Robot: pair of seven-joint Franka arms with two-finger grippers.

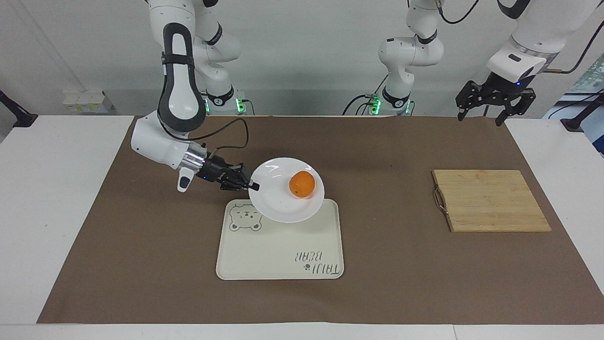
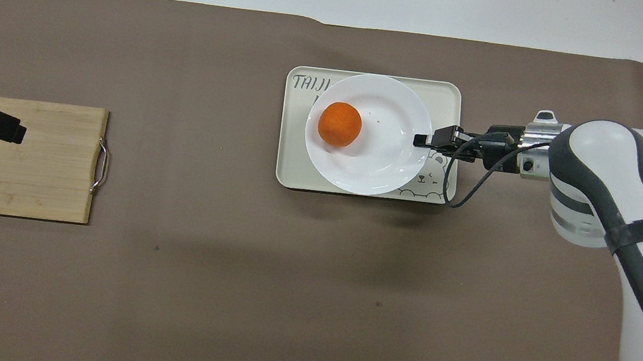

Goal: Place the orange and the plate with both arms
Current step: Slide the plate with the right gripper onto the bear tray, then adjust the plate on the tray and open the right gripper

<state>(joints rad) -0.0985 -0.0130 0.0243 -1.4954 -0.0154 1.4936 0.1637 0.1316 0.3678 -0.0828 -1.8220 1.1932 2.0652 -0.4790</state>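
facing view: the right gripper (image 1: 252,186) pinches the rim of the plate (image 1: 278,208), held up over the tray (image 1: 264,257), the orange (image 1: 302,183) on it. the left gripper (image 1: 494,105) waits spread wide, raised at its arm's table end.

overhead view: plate (image 2: 384,163) covers most of the tray (image 2: 286,170); brown mat (image 2: 194,287) lies bare between tray and cutting board (image 2: 26,171).

One high camera faces the robots across the table; another looks steeply down; both share the tray (image 1: 264,255) (image 2: 293,165).
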